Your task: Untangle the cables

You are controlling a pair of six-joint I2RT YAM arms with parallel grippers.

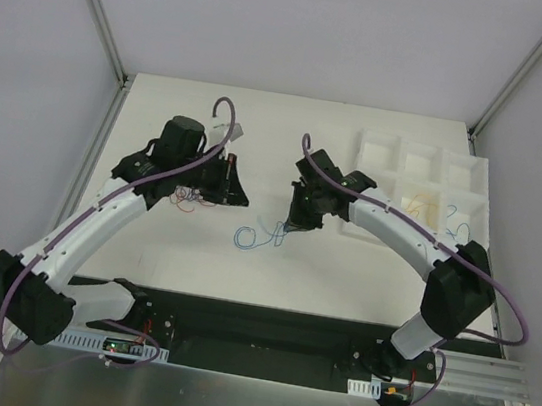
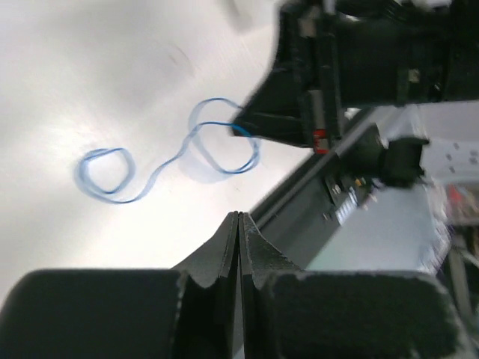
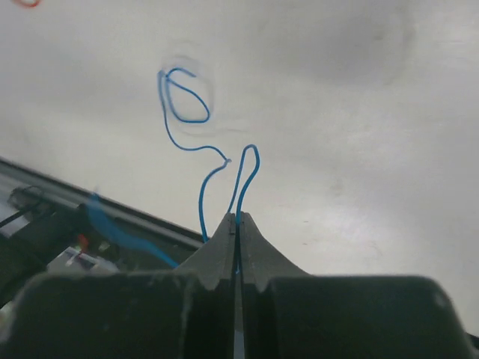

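A thin blue cable [image 1: 254,236] lies in loose loops on the white table between the two arms. My right gripper [image 1: 296,225] is shut on one end loop of it; in the right wrist view the blue cable [image 3: 183,105] runs from the shut jaws [image 3: 237,218] out to a small coil. My left gripper [image 1: 239,200] is shut with nothing between its fingers, and the left wrist view [image 2: 239,215] shows it above the table, short of the blue cable [image 2: 150,178]. A small bundle of red and dark cables [image 1: 189,198] lies beside the left gripper.
A white compartment tray [image 1: 458,169] stands at the back right, with pale yellowish wire in one compartment [image 1: 422,204]. The table's dark front rail [image 1: 264,323] runs along the near edge. The right gripper's body [image 2: 299,97] shows close in the left wrist view.
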